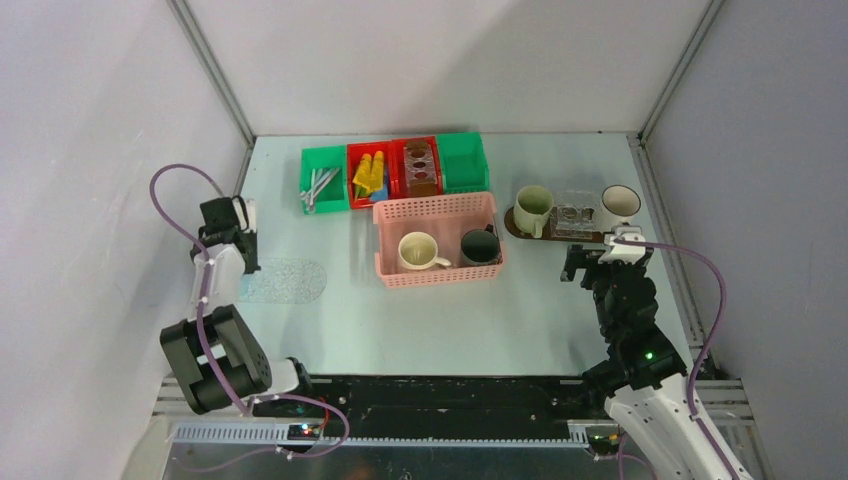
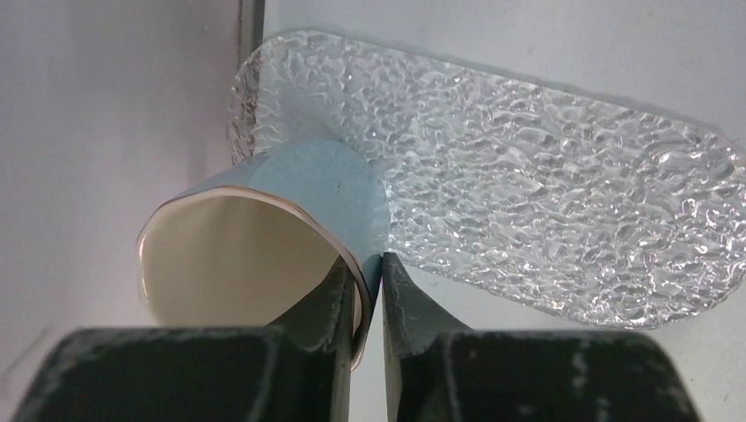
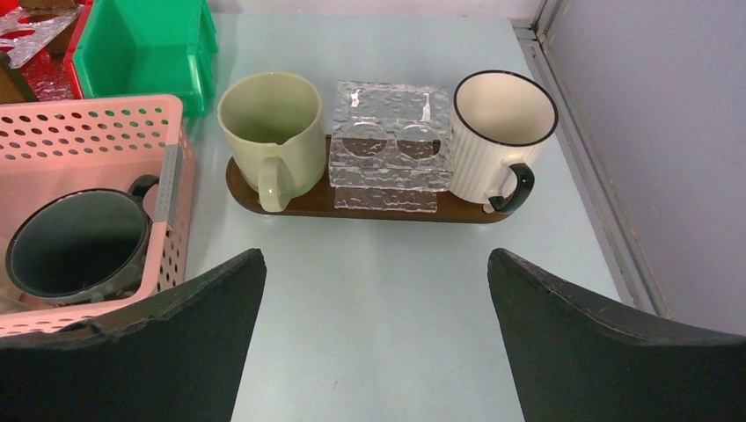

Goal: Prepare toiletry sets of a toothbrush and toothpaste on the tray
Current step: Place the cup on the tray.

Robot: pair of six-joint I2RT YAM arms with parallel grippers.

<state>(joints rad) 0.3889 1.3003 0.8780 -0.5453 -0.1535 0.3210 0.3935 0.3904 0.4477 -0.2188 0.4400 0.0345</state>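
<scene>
My left gripper is shut on the rim of a pale blue mug with a cream inside, at the left end of a clear patterned oblong plate. In the top view this gripper is at the table's left side, over the mug. The dark brown tray carries a pale green mug, a clear holder and a white dark-rimmed mug. My right gripper is open and empty just in front of the tray. Silvery brushes and yellow and blue tubes lie in bins at the back.
A pink lattice basket in the middle holds a cream mug and a dark mug. A red bin with another clear holder and a green bin stand behind it. Walls close in left and right.
</scene>
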